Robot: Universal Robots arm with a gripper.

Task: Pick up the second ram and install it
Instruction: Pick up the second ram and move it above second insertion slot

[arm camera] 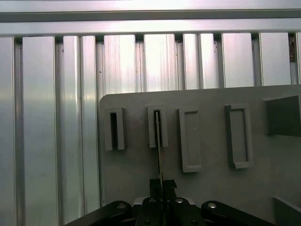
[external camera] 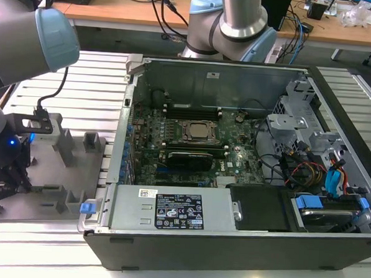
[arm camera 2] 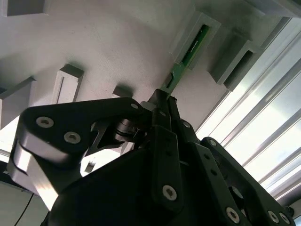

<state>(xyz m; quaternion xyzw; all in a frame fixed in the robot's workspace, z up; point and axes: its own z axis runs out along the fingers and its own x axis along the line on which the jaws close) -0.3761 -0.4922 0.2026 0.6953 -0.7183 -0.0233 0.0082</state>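
The second ram (arm camera 2: 189, 49) is a thin green board standing on edge in a narrow pocket of the grey tray (arm camera 2: 117, 42). In the first wrist view the ram (arm camera: 159, 141) shows edge-on, running from its pocket down to my gripper (arm camera: 160, 184). In the second wrist view my gripper (arm camera 2: 163, 100) is shut on the near end of the stick, its black fingers (arm camera 2: 160, 115) pressed together on the board. In the exterior view my arm's tool end (external camera: 7, 161) hangs over the tray (external camera: 65, 170) at the exterior view's left.
An open computer case (external camera: 229, 253) lies at the exterior view's right of the tray, with a CPU socket (external camera: 198, 131) and black memory slots (external camera: 190, 108) either side of it. Other tray pockets (arm camera: 190, 139) and raised blocks (external camera: 65, 146) stand nearby. Ribbed aluminium table (arm camera: 56, 117) surrounds the tray.
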